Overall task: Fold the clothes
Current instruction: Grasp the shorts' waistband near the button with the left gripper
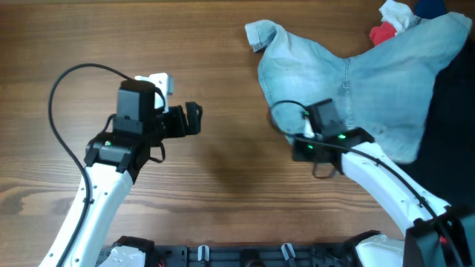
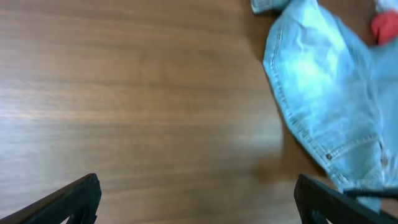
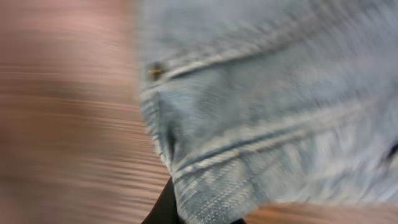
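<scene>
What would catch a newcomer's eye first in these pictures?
The crumpled light blue denim shorts on the right of the table stand out first, with the right gripper low at their near edge. The left gripper hangs open over bare wood to the left, and a black garment lies at the far right edge.

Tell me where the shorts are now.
Overhead, the shorts lie at the far right of the table, beside the black garment, with the right gripper at their near-left edge.
</scene>
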Controlling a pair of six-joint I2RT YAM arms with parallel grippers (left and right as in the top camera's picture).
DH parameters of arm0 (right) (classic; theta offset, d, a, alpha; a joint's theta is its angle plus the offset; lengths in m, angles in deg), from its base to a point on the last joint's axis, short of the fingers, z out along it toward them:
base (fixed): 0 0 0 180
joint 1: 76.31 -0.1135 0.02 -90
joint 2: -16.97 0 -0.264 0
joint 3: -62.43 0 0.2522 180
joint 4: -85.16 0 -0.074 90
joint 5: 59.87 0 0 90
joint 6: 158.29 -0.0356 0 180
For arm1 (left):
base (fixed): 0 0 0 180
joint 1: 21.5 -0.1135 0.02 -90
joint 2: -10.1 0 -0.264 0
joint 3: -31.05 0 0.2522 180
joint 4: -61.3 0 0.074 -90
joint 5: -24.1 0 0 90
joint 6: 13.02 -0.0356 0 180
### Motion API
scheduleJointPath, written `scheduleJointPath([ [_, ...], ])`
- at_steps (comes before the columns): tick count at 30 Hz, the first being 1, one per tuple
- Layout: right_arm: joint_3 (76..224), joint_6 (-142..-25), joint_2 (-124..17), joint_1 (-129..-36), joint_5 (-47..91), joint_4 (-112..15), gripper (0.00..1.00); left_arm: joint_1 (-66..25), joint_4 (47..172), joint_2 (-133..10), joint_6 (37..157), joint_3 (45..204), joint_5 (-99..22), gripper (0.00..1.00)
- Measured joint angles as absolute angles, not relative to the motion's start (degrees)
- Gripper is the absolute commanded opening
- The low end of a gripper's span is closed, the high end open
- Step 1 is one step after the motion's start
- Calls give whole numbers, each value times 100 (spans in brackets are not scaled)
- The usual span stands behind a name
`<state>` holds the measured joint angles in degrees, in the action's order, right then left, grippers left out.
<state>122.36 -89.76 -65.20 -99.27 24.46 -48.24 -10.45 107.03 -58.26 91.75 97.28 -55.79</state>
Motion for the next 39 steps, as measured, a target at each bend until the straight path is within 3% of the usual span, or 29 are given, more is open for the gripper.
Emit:
scheduleJointPath([
  [5, 12927, -9175, -6520, -10919, 2461, -5261, 7, -1443, 10530, -5721, 9181, 9728, -5601, 100],
  [7, 13060, -9250, -6520, -11251, 2457, -5515, 31, -1545, 10530, -5679, 9199, 9728, -5610, 100],
  [10, 13130, -9328, -6520, -11667, 2413, -5510, 81, -1589, 10556, -5666, 9227, 9728, -5621, 100],
  [12, 13139, -9361, -6520, -11787, 2416, -5224, 100, -1589, 10594, -5664, 9238, 9728, -5599, 100],
  [20, 13147, -9536, -6515, -11774, 3419, -3762, 100, -1589, 10784, -5664, 9242, 9728, -5223, 100],
  [31, 13309, -9595, -5519, -11525, 4437, -3718, 100, -1104, 11057, -6215, 9450, 9728, -4447, 100],
  [39, 13346, -9615, -4631, -10727, 4761, -3692, 100, -488, 10904, -7264, 10606, 9728, -4213, 100],
])
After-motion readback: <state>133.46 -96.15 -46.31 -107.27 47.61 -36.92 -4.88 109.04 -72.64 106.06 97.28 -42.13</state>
